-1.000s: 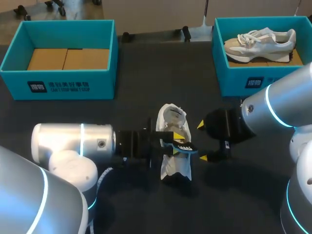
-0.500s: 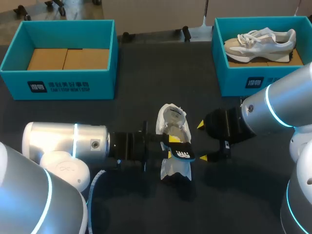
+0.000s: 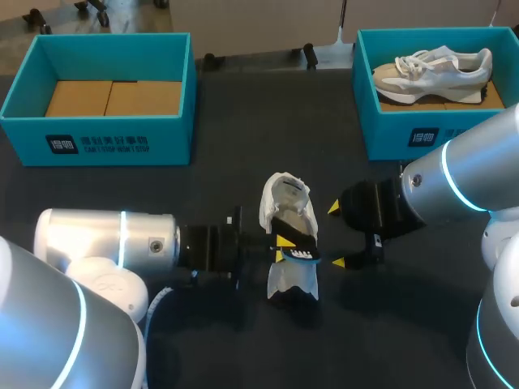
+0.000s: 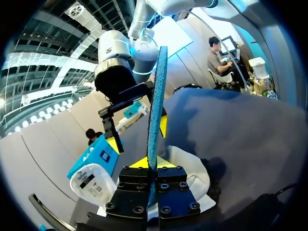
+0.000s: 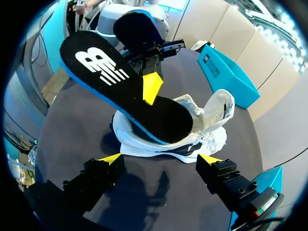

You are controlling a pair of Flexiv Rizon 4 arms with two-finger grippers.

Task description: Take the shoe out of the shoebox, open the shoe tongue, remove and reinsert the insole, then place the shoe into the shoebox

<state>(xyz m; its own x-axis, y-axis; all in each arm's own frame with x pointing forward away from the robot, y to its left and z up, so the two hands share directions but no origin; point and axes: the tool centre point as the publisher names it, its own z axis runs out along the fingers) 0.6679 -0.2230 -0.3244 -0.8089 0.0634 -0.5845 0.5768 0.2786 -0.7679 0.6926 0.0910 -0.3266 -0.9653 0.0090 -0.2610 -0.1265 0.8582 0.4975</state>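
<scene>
shoe (image 3: 290, 279) out and opened; left gripper (image 3: 282, 249) pinches the half-inserted insole (image 3: 301, 245); right gripper (image 3: 336, 235), at its 3 o'clock, gapes empty; boxing remains.

**A robot test bench in a lab**

The setting reads as a robotics lab bench rather than a home or a shop. In the head view two silver industrial arms with glowing cyan joint rings work over a plain black table (image 3: 243, 121). The left arm (image 3: 105, 243) enters from the lower left and the right arm (image 3: 470, 178) from the right edge. One teal shoebox (image 3: 174, 142) sits at the upper left and a matching second shoebox (image 3: 385, 134) at the upper right, laid out like trial props.
</scene>
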